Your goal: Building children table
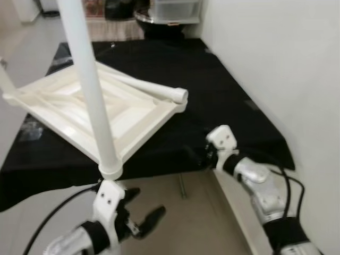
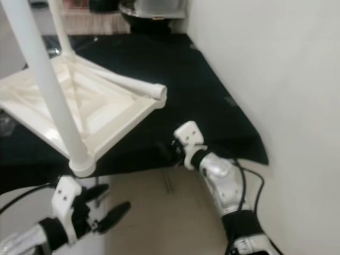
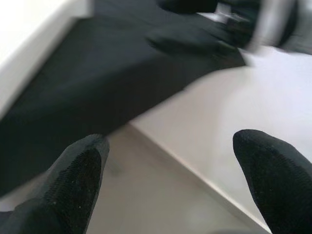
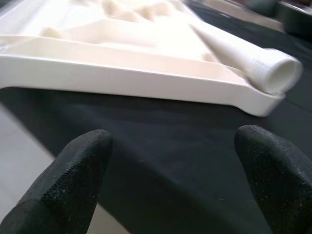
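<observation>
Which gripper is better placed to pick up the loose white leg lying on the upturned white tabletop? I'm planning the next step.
Probably the right gripper: it is open, at the black cloth's edge, aimed at the loose white plastic leg on the upturned white plastic tabletop. The left gripper, also open, is in front of the cloth's near edge.

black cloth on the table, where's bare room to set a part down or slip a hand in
Free: the black cloth between the upturned white tabletop and the wall, and the strip beyond the tabletop. Crowded: the robot's left side, covered by the tabletop, with a loose leg lying across it and a standing leg at its near corner.
</observation>
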Motion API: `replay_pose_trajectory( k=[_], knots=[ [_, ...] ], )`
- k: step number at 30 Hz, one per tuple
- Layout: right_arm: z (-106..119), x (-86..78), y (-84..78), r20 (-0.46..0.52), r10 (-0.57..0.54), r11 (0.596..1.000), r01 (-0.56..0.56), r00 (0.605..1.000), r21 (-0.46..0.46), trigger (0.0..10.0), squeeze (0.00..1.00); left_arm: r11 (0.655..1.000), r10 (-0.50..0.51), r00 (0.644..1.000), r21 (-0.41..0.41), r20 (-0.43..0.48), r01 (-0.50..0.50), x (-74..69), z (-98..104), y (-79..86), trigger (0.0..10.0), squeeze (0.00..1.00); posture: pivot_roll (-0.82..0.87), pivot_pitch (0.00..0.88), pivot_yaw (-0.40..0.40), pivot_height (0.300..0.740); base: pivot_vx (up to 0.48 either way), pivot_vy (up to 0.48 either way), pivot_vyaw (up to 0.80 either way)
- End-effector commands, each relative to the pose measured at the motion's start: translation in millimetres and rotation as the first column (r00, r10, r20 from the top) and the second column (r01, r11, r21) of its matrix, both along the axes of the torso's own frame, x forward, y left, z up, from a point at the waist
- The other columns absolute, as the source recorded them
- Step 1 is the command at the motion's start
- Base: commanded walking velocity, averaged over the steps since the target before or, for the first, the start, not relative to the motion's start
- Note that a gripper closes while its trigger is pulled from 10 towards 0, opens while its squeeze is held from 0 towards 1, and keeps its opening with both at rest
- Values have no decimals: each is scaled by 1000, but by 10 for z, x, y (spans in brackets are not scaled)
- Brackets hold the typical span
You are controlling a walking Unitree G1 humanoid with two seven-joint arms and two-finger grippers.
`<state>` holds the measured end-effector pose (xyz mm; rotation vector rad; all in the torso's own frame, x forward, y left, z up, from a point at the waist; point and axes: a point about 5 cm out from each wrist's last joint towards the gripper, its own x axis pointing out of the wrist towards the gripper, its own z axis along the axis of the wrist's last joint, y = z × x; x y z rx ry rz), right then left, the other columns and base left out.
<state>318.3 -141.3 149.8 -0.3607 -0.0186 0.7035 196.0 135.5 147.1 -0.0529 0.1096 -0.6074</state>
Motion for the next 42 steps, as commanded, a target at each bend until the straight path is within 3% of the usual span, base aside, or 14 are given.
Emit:
replay_pose_trajectory(
  k=[1,4,7,15,17,20,21,24,26,28,38,42],
  knots=[
    [-55,-41,-16,-16,7,1000,-7,1000,-26,10000,0,997,74,997,-5,-9,-74,48,-51,17,10000,0,13,103,-40,740,0,0,800],
    [-69,-64,30,-13,22,999,-22,1000,-48,10000,0,983,177,984,50,34,-178,231,-60,1,10000,0,6,98,-47,740,0,0,800],
    [-76,-83,47,-17,15,999,-16,1000,-48,10000,0,977,201,978,66,46,-204,309,-59,-36,10000,0,-3,96,-46,740,0,0,800],
    [-103,-43,-37,5,-161,987,161,987,-17,10000,0,985,149,989,82,15,-149,365,-123,-144,10000,0,-16,88,-38,740,0,0,400],
    [-129,-72,-53,-28,-191,981,192,981,20,10000,0,988,132,991,74,17,-133,401,-124,-177,10000,0,-20,84,-37,740,328,0,0],
    [-140,-124,-38,-47,-179,981,182,983,69,10000,0,988,135,990,66,27,-137,443,-117,-200,10000,0,-21,80,-37,740,380,0,533],
    [-170,-130,-41,-46,-197,979,199,979,43,10000,0,988,136,990,65,31,-137,462,-115,-212,10000,0,-21,78,-36,740,394,0,0],
    [-190,-163,-12,-22,-159,987,160,987,16,10000,0,988,138,990,64,35,-140,492,-120,-235,10000,0,-26,73,-36,740,389,0,533],
    [-168,-155,-11,-21,-173,984,173,985,31,10000,0,988,136,990,66,37,-138,503,-126,-249,10000,0,-25,71,-36,740,382,0,706],
    [-181,-134,-20,-16,-188,982,187,982,-9,10000,0,988,135,990,66,36,-137,507,-130,-252,10000,0,-28,67,-38,740,375,0,0],
    [-87,-133,27,22,-79,993,80,997,-82,10000,0,989,135,990,57,29,-137,513,-153,-260,10000,0,-26,70,-42,740,363,0,0],
    [-55,-125,30,51,-27,989,34,998,-146,10000,0,996,80,996,39,32,-82,495,-145,-310,10000,0,-26,72,-40,740,0,0,0]
  ],
)
